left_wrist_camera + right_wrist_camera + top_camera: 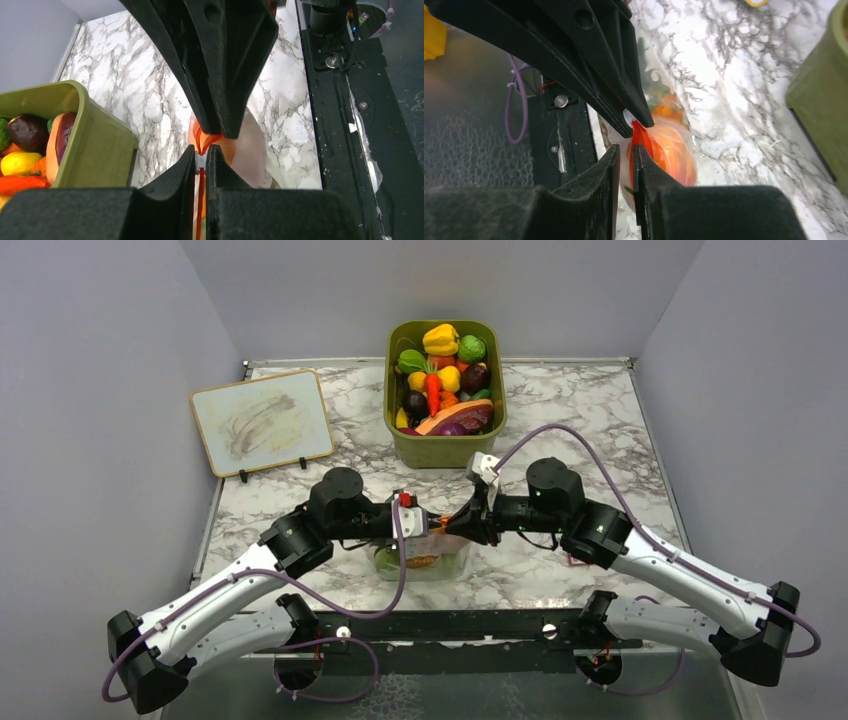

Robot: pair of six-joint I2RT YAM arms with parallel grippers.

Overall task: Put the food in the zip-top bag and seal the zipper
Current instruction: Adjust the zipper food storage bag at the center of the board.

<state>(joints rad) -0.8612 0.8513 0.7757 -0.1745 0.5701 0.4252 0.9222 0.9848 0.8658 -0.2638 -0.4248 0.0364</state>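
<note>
The clear zip-top bag [440, 565] of crinkly plastic lies on the white, grey-veined marble worktop [580, 420], close to its near edge and midway between the two arms. Through the film a round orange fruit [674, 150] shows, with a second orange piece bearing a bit of green just beyond it. From above, a light-green ball [385, 558] sits at the bag's left end.

The thin orange-red zipper [639, 140] along the bag's mouth is lifted above the contents, and both arms meet at it tip to tip. The left pincer [200, 150] is all but closed, with the strip running between its jaws. The right pincer [625, 150] shows a narrow slit with the strip standing in it. Whether those jaws press the strip I cannot tell.

Behind the bag, well apart from it, stands an olive-green plastic bin [445, 447] heaped with coloured toy produce. To the bin's left a small white smudged board [262, 420] leans on black feet.
</note>
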